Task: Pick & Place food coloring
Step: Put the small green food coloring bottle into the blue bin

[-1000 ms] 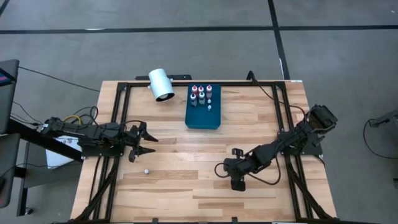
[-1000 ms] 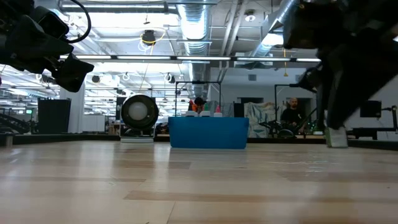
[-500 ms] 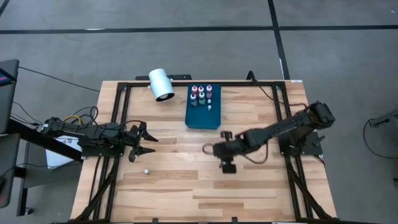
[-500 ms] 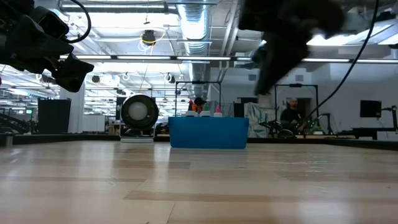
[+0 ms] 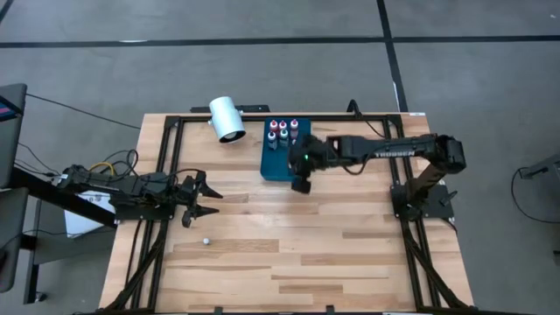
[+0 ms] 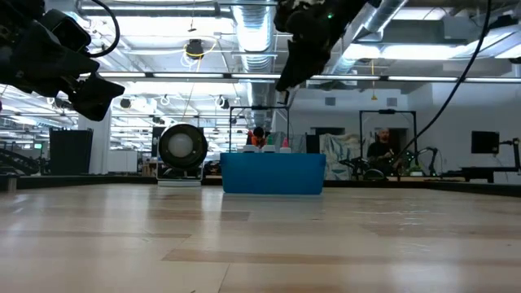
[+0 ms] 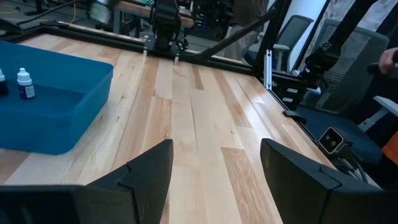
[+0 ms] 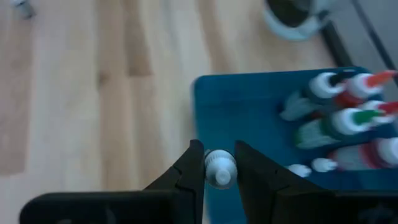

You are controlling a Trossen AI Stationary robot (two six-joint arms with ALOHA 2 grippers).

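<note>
With our right gripper (image 8: 219, 163) clenched on a small white-capped bottle (image 8: 219, 168) above the blue tray (image 8: 249, 118), we should lower into bare tray floor, clear of the standing bottles (image 8: 339, 124).

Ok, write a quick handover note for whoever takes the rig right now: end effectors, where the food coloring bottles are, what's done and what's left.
Right end effector: shut on a small white-capped dropper bottle, held above the near end of the flat blue rectangular tray.
Left end effector: open, empty, waiting at the left side of the wooden table.
Done: a cluster of tiny red, green and dark dropper bottles stands at the tray's far end.
Left: lower and release the held bottle into the tray; one small white bottle lies alone on the table near the left arm.
</note>
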